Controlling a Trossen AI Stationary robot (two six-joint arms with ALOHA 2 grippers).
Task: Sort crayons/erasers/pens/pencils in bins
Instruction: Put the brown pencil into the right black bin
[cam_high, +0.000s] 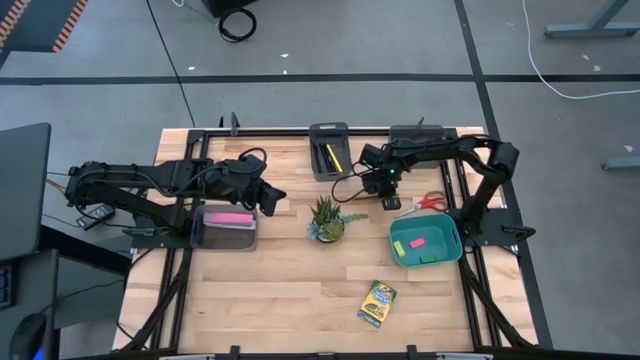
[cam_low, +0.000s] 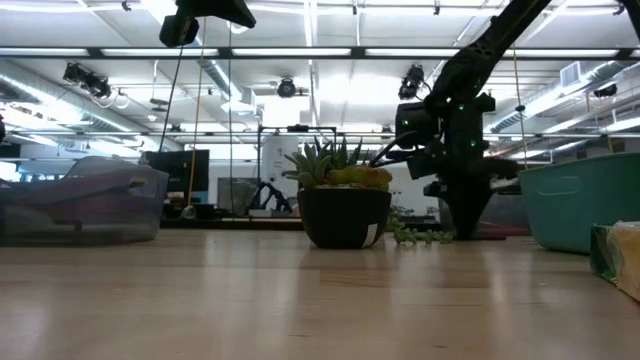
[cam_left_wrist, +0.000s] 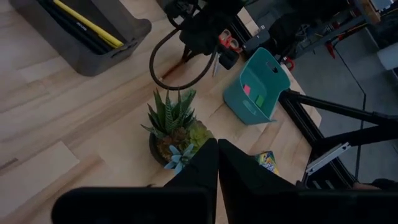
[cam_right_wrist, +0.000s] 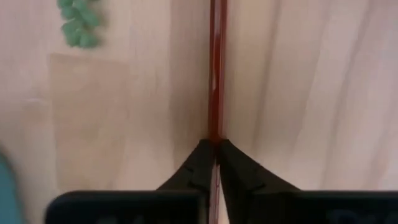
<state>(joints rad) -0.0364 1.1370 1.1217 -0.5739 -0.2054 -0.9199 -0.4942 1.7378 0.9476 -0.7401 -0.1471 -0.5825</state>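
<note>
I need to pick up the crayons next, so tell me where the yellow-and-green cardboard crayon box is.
In the high view, the flat yellow-and-green cardboard crayon box lies on the wooden table's near edge, right of centre, just below-left of the teal plastic bin and apart from it.

Four plastic bins: two dark grey (cam_high: 329, 137), clear grey (cam_high: 225, 229), teal (cam_high: 425, 240). One potted succulent (cam_high: 326, 220), one printed yellow-green cardboard crayon box (cam_high: 377, 303), one red-handled scissors (cam_high: 431, 202).

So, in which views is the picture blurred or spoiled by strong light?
Low view: bright ceiling lights glare behind the potted plant, and the near table is soft. Right wrist view: the red pencil between the right gripper fingers looks blurred. High view: evenly lit and sharp.
</note>
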